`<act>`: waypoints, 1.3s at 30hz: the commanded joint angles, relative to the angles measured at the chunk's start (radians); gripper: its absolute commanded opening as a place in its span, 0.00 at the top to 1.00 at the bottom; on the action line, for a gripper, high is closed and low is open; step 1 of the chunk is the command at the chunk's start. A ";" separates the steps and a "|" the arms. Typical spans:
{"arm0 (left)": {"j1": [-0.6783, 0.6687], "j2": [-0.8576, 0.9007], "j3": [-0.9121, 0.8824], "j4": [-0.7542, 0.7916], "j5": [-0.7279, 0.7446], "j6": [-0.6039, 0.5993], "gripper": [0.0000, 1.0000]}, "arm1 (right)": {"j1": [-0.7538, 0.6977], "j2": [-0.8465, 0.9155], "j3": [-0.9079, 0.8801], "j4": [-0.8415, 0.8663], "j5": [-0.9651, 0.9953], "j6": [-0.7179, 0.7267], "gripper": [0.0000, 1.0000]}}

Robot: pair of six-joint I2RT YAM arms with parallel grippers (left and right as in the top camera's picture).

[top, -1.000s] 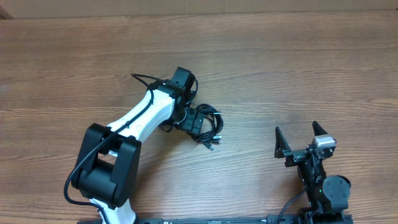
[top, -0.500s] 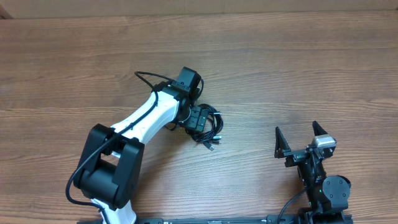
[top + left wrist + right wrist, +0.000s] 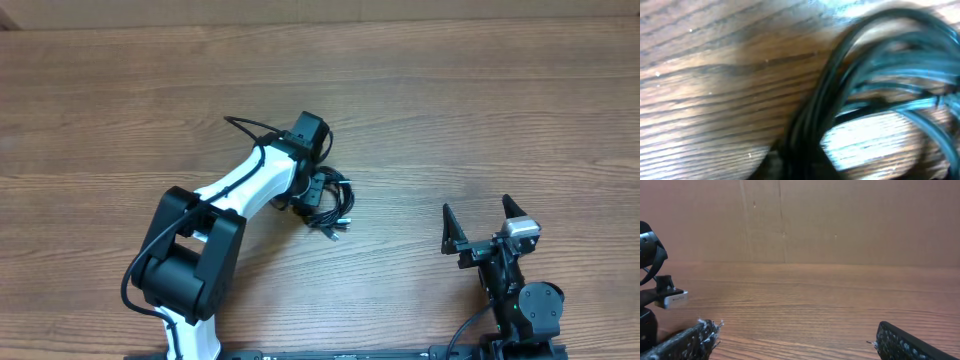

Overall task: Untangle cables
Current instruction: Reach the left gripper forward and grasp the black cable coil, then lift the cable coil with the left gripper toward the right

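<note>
1 bundle of cables (image 3: 332,205) lies on the worktop (image 3: 450,120), a little left of centre, touching the wood. The bundle consists of thin black cords gathered in overlapping loose loops. The individual cords cross too closely to be counted. Short ends with small plugs project from the near edge of the bundle.

In the left wrist view, the cords (image 3: 865,75) fill the right half of the frame. They converge to a dark knot at the bottom centre, and wood grain is visible through 1 loop. This view is blurred.

My left fingers (image 3: 318,198) are positioned directly at the left edge of the bundle, over the cords. I cannot tell whether they are parted or closed, because neither view shows them clearly.

My right fingers (image 3: 451,230) are well apart from the bundle, at the near right of the worktop. They are spread wide and hold nothing. In the right wrist view, both fingers (image 3: 685,342) appear at the bottom corners, with bare wood between them.
</note>
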 commanded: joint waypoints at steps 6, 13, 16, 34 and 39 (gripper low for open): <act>-0.006 0.023 0.011 0.022 0.108 0.027 0.96 | 0.002 -0.010 -0.010 0.003 0.005 -0.002 0.00; -0.005 -0.061 0.101 -0.060 0.206 0.142 0.96 | 0.002 -0.010 -0.010 0.003 0.005 -0.001 0.00; -0.003 -0.105 0.167 -0.134 0.257 0.172 0.96 | 0.002 -0.010 -0.010 0.003 0.005 -0.002 0.00; 0.027 -0.150 0.331 -0.335 0.735 0.287 0.96 | 0.003 -0.010 -0.010 0.006 -0.021 0.092 0.00; 0.066 -0.150 0.331 -0.335 0.787 0.287 0.96 | 0.003 -0.010 -0.010 0.008 -0.078 0.471 0.00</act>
